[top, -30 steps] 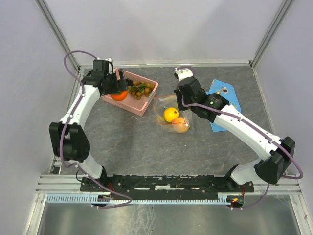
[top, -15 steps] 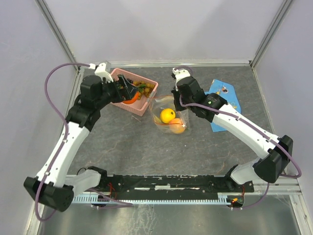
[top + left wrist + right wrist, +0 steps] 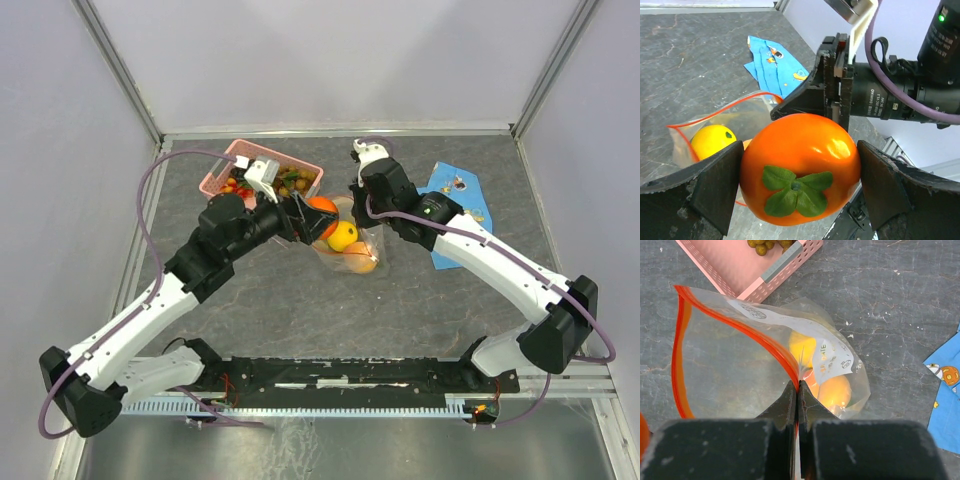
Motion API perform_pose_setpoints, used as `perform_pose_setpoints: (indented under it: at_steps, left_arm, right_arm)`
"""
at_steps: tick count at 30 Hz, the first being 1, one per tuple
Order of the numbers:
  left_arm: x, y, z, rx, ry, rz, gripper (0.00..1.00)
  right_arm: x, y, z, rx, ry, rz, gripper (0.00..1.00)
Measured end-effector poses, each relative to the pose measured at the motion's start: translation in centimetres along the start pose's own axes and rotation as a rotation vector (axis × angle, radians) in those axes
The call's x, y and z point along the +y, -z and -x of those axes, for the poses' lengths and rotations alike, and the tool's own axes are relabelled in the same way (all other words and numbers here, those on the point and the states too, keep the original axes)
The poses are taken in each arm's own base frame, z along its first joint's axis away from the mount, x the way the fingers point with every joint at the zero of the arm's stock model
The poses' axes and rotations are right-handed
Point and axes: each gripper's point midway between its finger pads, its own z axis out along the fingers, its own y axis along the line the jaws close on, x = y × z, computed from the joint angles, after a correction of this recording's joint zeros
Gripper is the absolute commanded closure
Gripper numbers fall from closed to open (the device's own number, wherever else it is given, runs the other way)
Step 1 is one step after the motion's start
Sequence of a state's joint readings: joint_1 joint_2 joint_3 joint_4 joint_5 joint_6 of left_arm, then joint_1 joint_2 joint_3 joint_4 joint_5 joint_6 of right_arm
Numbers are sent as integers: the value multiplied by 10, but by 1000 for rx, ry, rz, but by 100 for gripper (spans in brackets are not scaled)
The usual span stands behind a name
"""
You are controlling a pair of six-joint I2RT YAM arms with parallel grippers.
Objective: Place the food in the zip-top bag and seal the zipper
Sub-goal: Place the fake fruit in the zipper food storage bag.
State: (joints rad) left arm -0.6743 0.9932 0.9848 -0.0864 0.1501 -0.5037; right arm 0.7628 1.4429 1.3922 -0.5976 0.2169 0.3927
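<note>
Grey tabletop (image 3: 280,300) bore the zip-top bag (image 3: 372,252), a lemon (image 3: 345,235) inside. The right gripper (image 3: 798,389) pinched its zipper (image 3: 674,365). The left gripper (image 3: 799,167) clasped an orange fruit (image 3: 805,142) beside the bag's mouth.

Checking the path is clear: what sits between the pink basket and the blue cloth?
Top view: the zip-top bag, pinched by the right gripper, and the orange fruit held in the jaws of the left gripper.

The bag (image 3: 730,365) blurs the 2 fruits (image 3: 835,390) inside (pink basket (image 3: 727,262) and blue cloth (image 3: 946,397) run off-frame in the right wrist view).
</note>
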Motion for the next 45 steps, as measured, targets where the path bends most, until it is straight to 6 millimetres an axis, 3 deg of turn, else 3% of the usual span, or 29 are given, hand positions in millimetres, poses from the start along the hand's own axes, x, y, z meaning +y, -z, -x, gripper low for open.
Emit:
perform_pose_setpoints:
  at_steps: [5,11,17,32,38,45]
  left_arm:
    - [-10,-10,-16,-6,-45,-34,29]
    - [0,-25,-40,7,-92,-8,27]
    - [22,-45,-64,62,-149,66,24]
    - [86,-53,-107,203,-205,369,16]
    - [98,-57,-111,220,-192,469,9]
    - [95,-59,-113,228,-159,538,7]
  right_arm:
    - [2,0,0,0,-20,7,98]
    - [4,-1,-2,4,-39,16,98]
    - [6,-1,-6,15,-55,22,98]
    - [10,3,-5,14,-80,46,98]
    - [12,2,-7,19,-90,58,98]
    - [15,1,-10,27,-104,72,98]
